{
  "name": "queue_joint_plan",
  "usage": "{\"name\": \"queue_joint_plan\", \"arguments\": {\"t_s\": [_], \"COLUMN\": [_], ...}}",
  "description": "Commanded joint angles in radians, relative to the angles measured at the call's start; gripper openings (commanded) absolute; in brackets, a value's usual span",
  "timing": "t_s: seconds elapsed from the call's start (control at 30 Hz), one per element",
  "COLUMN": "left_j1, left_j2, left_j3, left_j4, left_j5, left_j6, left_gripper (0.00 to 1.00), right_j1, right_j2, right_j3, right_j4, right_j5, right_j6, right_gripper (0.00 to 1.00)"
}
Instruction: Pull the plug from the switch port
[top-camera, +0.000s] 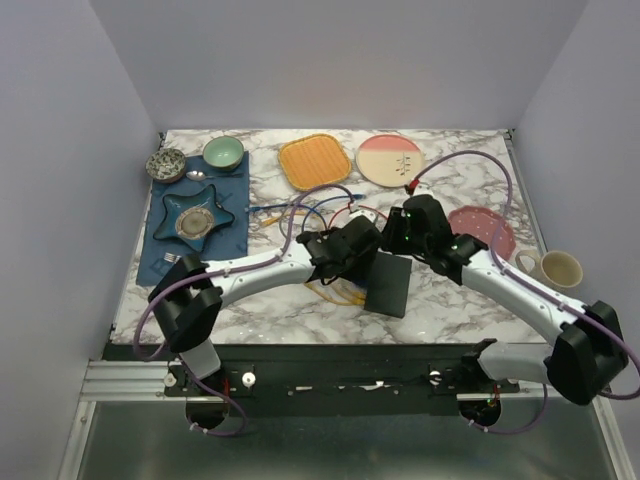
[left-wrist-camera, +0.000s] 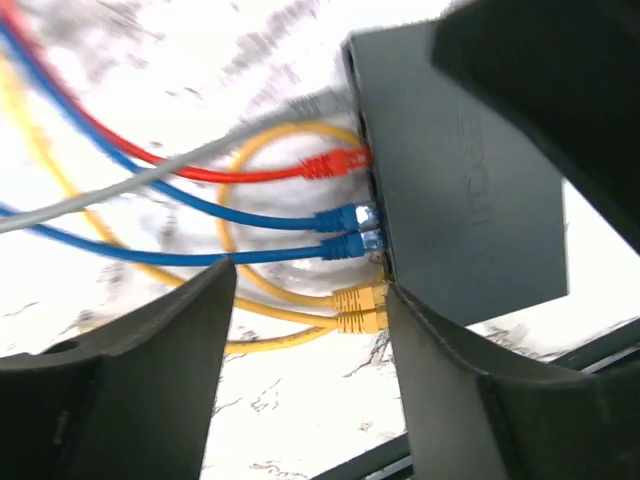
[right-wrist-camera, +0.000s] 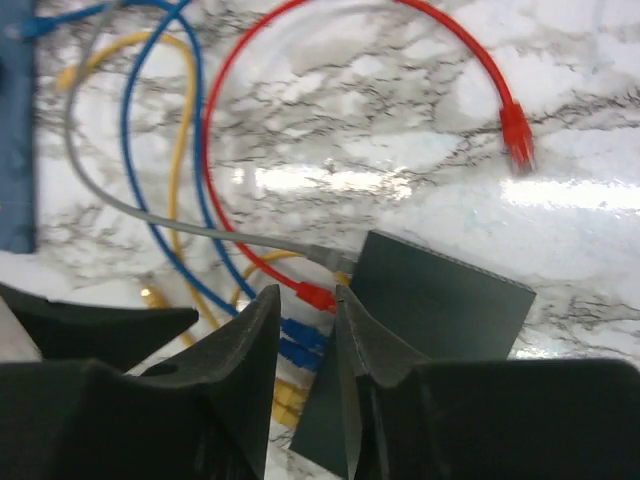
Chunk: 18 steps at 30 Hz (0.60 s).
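The switch is a flat dark box on the marble table; it also shows in the left wrist view and the right wrist view. Along one edge sit a grey cable, a red plug, two blue plugs and two yellow plugs. My left gripper is open and empty, held well above the plugs and the switch's socket edge. My right gripper is open with a narrow gap, just above the red plug and blue plugs.
Loose cable loops lie left of and behind the switch, with a free red plug end. An orange square plate, a cream plate, a pink plate, a mug and a blue mat with dishes surround the area.
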Motion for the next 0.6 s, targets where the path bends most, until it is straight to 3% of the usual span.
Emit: {"name": "queue_joint_plan", "arguments": {"t_s": [0.0, 0.2, 0.4, 0.57], "left_j1": [0.03, 0.131, 0.19, 0.194], "left_j2": [-0.125, -0.134, 0.032, 0.159], "left_j3": [0.02, 0.044, 0.165, 0.266], "left_j4": [-0.052, -0.07, -0.067, -0.056], "left_j5": [-0.15, -0.141, -0.054, -0.037], "left_j6": [-0.015, 0.019, 0.077, 0.111], "left_gripper": [0.77, 0.8, 0.72, 0.71], "right_j1": [0.025, 0.096, 0.188, 0.22], "right_j2": [-0.091, -0.124, -0.104, -0.113], "right_j3": [-0.087, -0.188, -0.23, -0.271], "right_j4": [0.025, 0.055, 0.061, 0.084], "right_j5": [-0.111, -0.223, -0.225, -0.26], "right_j6": [-0.015, -0.047, -0.027, -0.024], "right_gripper": [0.4, 0.38, 0.28, 0.27]}}
